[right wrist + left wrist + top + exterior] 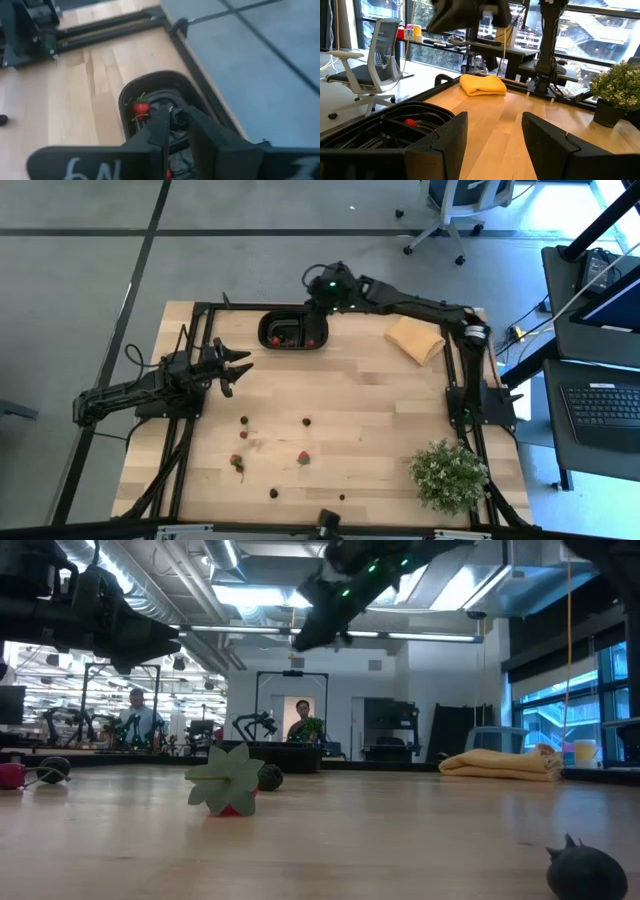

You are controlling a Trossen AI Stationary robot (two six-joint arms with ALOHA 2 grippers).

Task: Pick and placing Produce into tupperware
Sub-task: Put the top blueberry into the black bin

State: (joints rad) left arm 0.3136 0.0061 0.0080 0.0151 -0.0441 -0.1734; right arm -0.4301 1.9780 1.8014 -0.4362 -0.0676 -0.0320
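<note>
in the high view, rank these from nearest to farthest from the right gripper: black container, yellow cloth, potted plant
1. black container: directly under the right gripper, at the table's far edge.
2. yellow cloth: at the far edge too, beside the right arm.
3. potted plant: farthest, at the near right corner.

The left gripper waits open on the left side.

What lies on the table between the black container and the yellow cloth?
Nothing. In the high view the stretch of wood between the black container and the yellow cloth is bare; only the right arm passes above it, its hand over the container's end.
</note>
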